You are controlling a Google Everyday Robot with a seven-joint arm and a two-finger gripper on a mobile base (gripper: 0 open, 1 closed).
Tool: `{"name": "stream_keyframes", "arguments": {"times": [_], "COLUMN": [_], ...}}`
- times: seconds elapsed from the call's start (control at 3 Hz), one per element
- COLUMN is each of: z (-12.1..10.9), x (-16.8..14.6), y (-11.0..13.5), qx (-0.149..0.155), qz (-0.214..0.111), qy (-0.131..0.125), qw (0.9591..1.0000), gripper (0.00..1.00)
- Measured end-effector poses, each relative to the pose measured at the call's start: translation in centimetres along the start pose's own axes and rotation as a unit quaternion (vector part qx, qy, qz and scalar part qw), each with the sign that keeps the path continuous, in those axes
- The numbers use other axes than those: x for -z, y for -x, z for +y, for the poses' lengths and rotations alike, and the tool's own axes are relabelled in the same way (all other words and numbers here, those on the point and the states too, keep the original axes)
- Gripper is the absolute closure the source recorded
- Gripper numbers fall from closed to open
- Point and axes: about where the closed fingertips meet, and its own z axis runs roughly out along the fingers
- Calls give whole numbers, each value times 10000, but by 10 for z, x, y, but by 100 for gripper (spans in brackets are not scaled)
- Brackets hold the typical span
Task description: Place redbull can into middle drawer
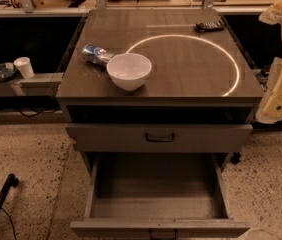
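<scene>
Since there is only the one camera view, all of this comes from it: my gripper sits at the right edge of the frame, just off the right side of the cabinet top and well above it. I cannot tell whether it is open or closed. The redbull can lies on its side on the left part of the top, just behind and left of the white bowl. It is touching or nearly touching the bowl's rim, I cannot tell which, and it is well apart from my gripper. The bowl stands upright near the front edge. A bright ring of light reflects on the top, right of the bowl. A small dark object lies near the back right corner. Below the top, a grey drawer shows its flat front and black curved handle. Under it the middle drawer is pulled out toward the camera, its plain grey inside in view. A white paper cup stands upright on a ledge far left, off the cabinet.
</scene>
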Motion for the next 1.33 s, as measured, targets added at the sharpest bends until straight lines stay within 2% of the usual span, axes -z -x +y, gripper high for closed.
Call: {"name": "stream_keyframes", "arguments": {"times": [0.33,0.67,1.0,1.33], "z": [0,-12,-35,-56], "x": [0,-13,-41,-80], "y": [0,22,59,92], "qx": [0,127,208,11], "qz": [0,133,347,520], "qy": [0,83,219,356], "qw": [10000,9998,9989,9980], "gripper": [0,0,0,0]}}
